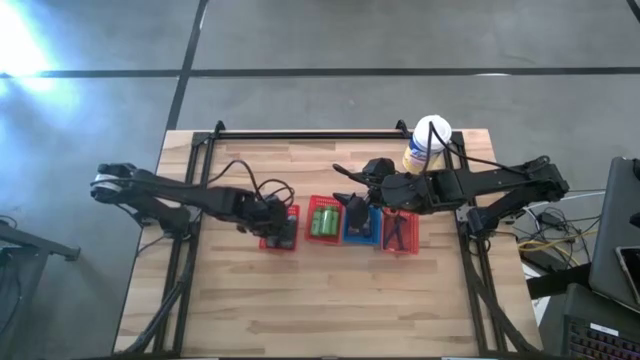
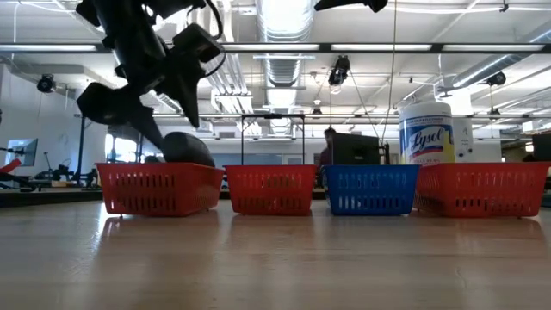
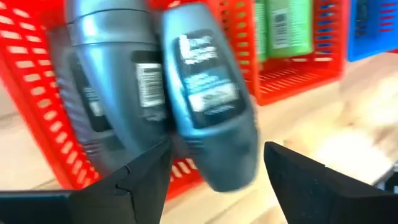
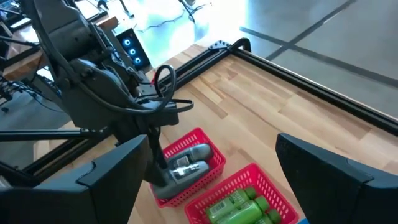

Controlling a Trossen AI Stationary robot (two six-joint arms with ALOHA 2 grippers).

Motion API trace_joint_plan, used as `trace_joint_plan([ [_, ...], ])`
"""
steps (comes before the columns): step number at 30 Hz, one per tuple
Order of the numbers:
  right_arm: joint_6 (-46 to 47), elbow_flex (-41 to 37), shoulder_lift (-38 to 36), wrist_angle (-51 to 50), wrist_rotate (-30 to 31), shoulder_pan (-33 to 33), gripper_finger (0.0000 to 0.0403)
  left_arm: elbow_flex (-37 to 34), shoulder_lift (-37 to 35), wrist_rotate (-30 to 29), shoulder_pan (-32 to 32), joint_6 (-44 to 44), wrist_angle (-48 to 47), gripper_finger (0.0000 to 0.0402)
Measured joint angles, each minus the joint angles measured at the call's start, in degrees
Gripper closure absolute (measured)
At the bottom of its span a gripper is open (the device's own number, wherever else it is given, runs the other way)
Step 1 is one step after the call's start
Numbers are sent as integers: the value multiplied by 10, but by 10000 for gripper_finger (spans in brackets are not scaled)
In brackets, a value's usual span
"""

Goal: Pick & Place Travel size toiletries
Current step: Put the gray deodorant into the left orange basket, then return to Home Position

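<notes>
Three grey-silver tubes [image 3: 118, 93] lie in the leftmost red basket [image 1: 280, 240]. The blurred one [image 3: 211, 106] reaches over the basket's rim. My left gripper [image 1: 284, 226] hangs over this basket, open, a finger on either side of that tube [image 4: 177, 174]; I see no touch. Green packs [image 1: 324, 221] fill the second red basket. Slim black pieces [image 1: 398, 232] lie in the rightmost red basket. My right gripper [image 1: 352, 207] is open above the blue basket [image 1: 365, 237], holding nothing.
Four baskets stand in a row across the table's middle [image 2: 271, 189]. The white-lidded yellow canister [image 1: 428, 143] stands near the far right corner, behind the right arm. A black rail [image 1: 310, 133] runs along the far edge. Bare wood lies in front of the baskets.
</notes>
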Motion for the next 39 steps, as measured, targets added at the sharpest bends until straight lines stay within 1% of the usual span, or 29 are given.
trace_joint_plan([
  [4, -3, 0, -2, -1, 0, 0, 53, 28, -1, 1, -2, 14, -24, 139],
  [9, -3, 0, -9, -27, -7, 1, 42, 71, -10, -1, -5, 56, -96, 138],
  [12, -6, -1, -22, -51, -33, 3, 40, 103, -23, -19, -18, 93, -113, 138],
  [17, -23, -12, -65, -63, -110, 5, 47, 152, -56, -111, -59, 196, -101, 140],
  [19, -37, -27, -91, -63, -138, 5, 54, 156, -73, -149, -80, 233, -81, 140],
  [21, -45, -56, -122, -64, -149, 7, 62, 149, -91, -201, -102, 260, -56, 140],
  [23, -43, -94, -157, -63, -152, 8, 70, 127, -113, -243, -126, 299, -18, 140],
  [25, -33, -140, -194, -54, -152, 8, 78, 91, -137, -275, -144, 326, 24, 140],
  [28, -15, -216, -253, -39, -136, 8, 90, 13, -180, -314, -151, 326, 68, 140],
  [32, 16, -296, -318, -57, -63, 8, 106, -88, -243, -327, -145, 273, 64, 140],
  [33, 24, -311, -333, -58, -49, 7, 109, -110, -261, -321, -145, 239, 63, 140],
  [34, 28, -323, -348, -58, -39, 7, 112, -129, -280, -310, -145, 184, 68, 140],
  [35, 32, -334, -363, -59, -36, 7, 116, -150, -296, -313, -146, 157, 87, 140],
  [36, 46, -343, -377, -59, -35, 7, 119, -169, -308, -330, -148, 168, 123, 140],
  [38, 71, -358, -403, -58, -36, 8, 125, -212, -334, -365, -149, 251, 232, 140],
  [39, 69, -364, -413, -58, -35, 8, 128, -238, -350, -377, -142, 287, 287, 140],
])
